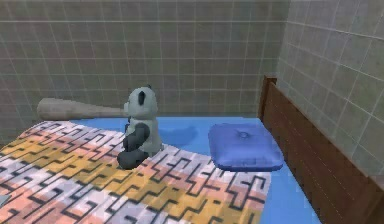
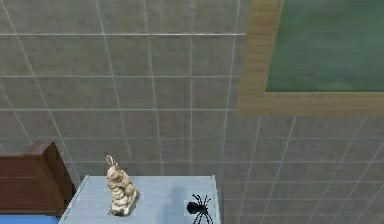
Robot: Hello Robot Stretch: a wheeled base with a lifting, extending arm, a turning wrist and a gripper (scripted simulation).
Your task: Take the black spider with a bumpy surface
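A small black spider (image 2: 200, 208) with thin legs sits on a pale blue tabletop (image 2: 160, 195) low in the arm side view, toward that top's right edge. Its surface texture is too small to make out. A pale rabbit figurine (image 2: 120, 188) stands upright on the same top, to the left of the spider.
In the forward view a bed (image 1: 190, 135) with a blue sheet carries a patterned quilt (image 1: 110, 180), a seated panda toy (image 1: 140, 128), a blue pillow (image 1: 245, 146) and a wooden baseball bat (image 1: 75, 108). A dark wooden headboard (image 1: 310, 150) runs along its right. A framed green board (image 2: 320, 50) hangs on the tiled wall.
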